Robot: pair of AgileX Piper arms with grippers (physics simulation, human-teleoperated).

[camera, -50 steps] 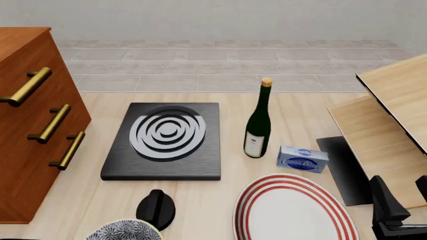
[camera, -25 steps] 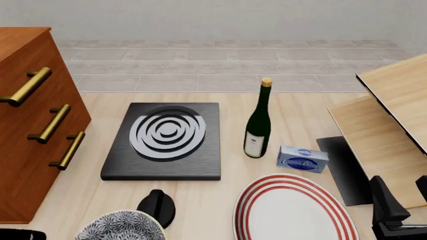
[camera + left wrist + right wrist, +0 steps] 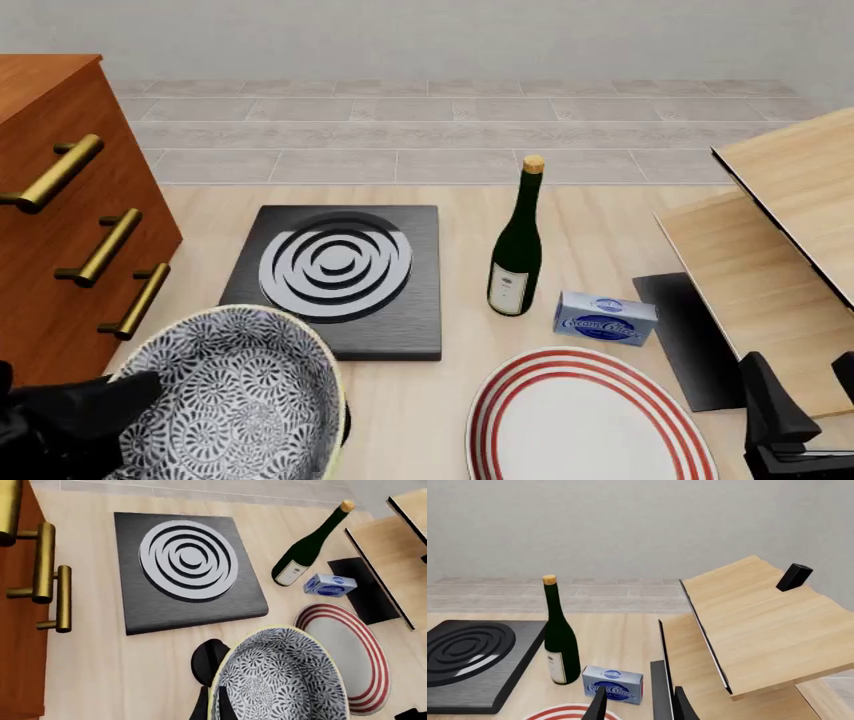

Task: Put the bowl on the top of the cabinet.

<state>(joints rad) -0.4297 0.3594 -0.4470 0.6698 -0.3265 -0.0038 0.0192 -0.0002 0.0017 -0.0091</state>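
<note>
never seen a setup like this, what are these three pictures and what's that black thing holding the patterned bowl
These are simulator renders of two robot arms at a table. One picture looks forward from a fixed camera behind the arms; the other two come from cameras on each arm's wrist.

The black shape is the left tool, gripping the rim of the bowl, which appears lifted and tilted. The right tool hangs open, holding nothing.

On the table lie a black slab with silver rings, a wine bottle, a small blue box, a red-ringed plate and pale wood boards. The cabinet stands at the left; the bowl is not yet on it.
</note>
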